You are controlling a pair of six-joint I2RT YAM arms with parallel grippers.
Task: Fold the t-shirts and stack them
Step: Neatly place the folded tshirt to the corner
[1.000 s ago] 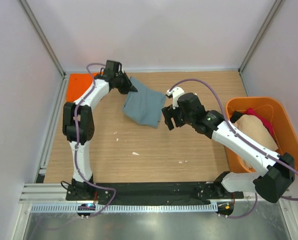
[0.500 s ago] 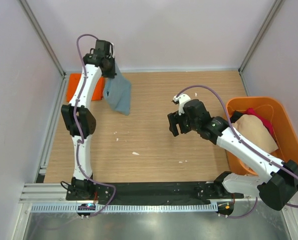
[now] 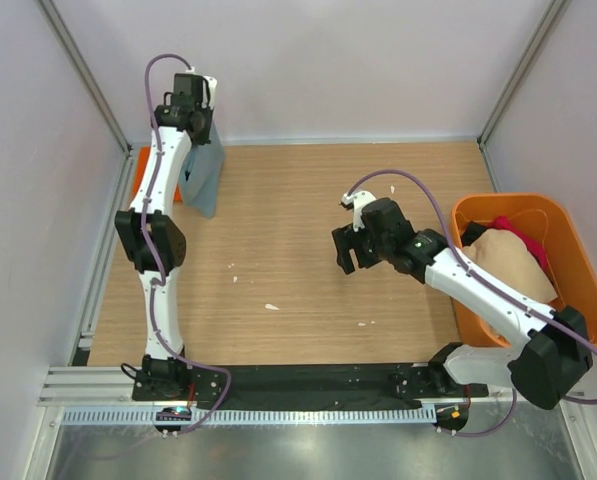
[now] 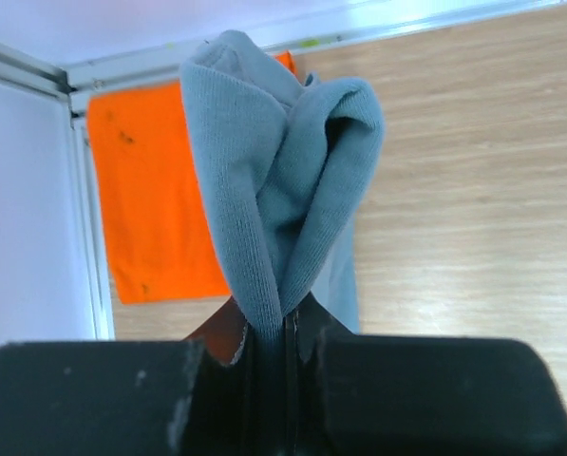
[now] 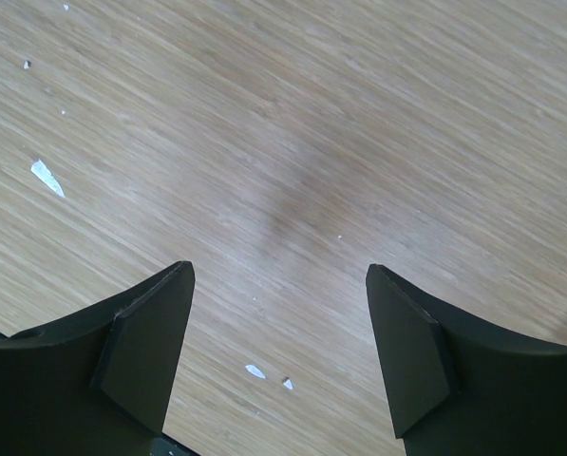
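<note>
Place: robot test cell in a lab.
1. Wooden tabletop (image 3: pixel 298 290), boxed in by plain white panels (image 3: pixel 328 60) along its far, left and right edges.
2. Bare aluminium frame posts (image 3: pixel 83 75) rising at both far corners.
3. Black mounting plate (image 3: pixel 308 380) on the near edge, where my left arm (image 3: pixel 150 240) and right arm (image 3: pixel 478 290) are bolted.
4. Slotted white cable duct (image 3: pixel 278 416) and brushed metal sheet (image 3: pixel 308 455) just in front of that plate.

Grey-blue shirt (image 4: pixel 264 190) hangs bunched above flat orange shirt (image 4: pixel 155 209).
</note>
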